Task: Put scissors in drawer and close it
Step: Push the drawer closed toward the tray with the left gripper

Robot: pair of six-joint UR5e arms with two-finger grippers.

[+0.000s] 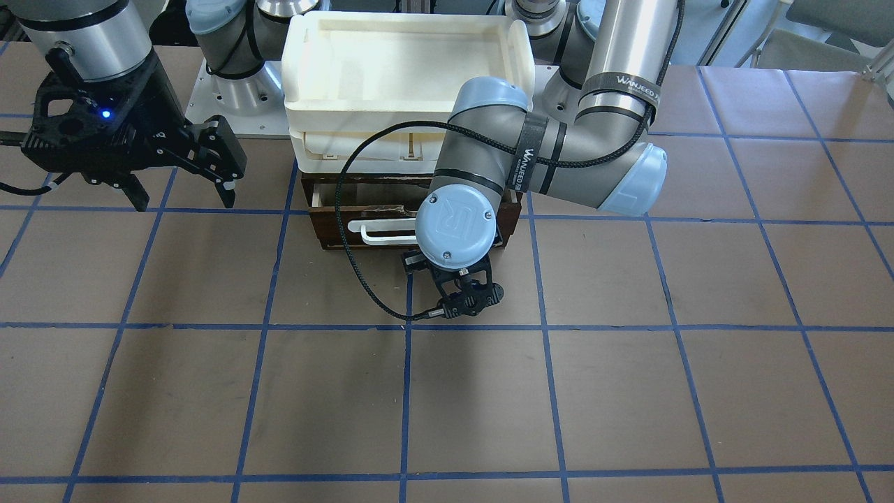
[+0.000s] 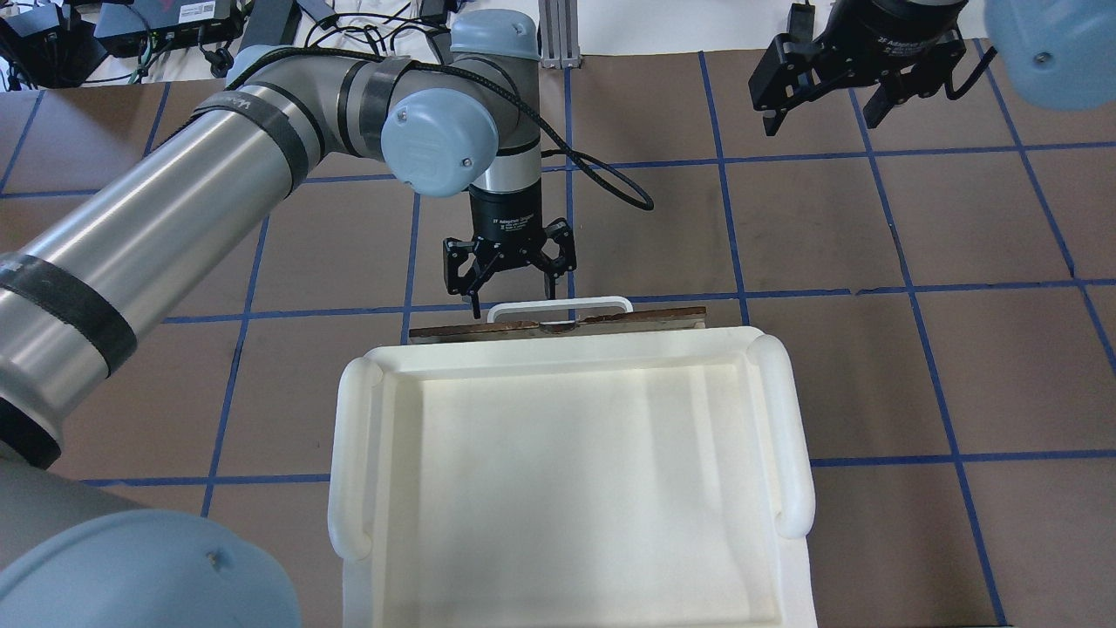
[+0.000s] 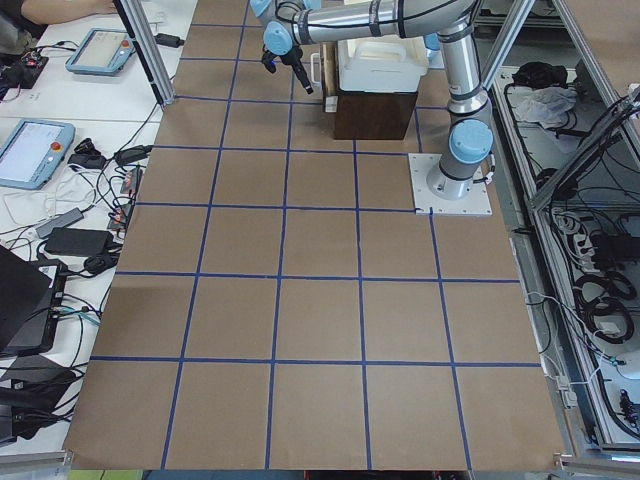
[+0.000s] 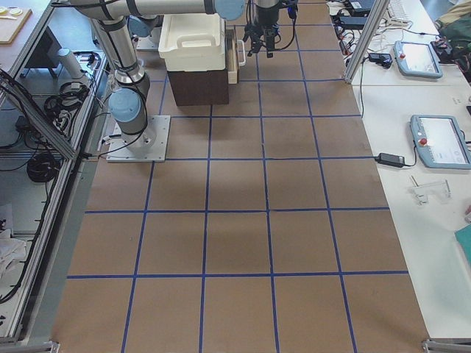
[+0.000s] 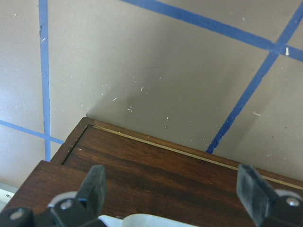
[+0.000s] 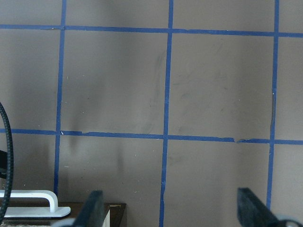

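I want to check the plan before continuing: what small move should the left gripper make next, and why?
Probably press the left gripper against the drawer front and push it toward the robot. The gripper is open and empty just outside the white handle, the drawer seems to stick out a little, and no scissors are in view.

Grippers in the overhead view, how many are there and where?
2. The left gripper hangs open just past the drawer front; the right gripper, open, is at the view's top right.

You see the worktop [image 2: 872,392] from behind and opposite; two distant end views look lengthwise; both wrist cameras, close in, catch the drawer [image 1: 330,230].
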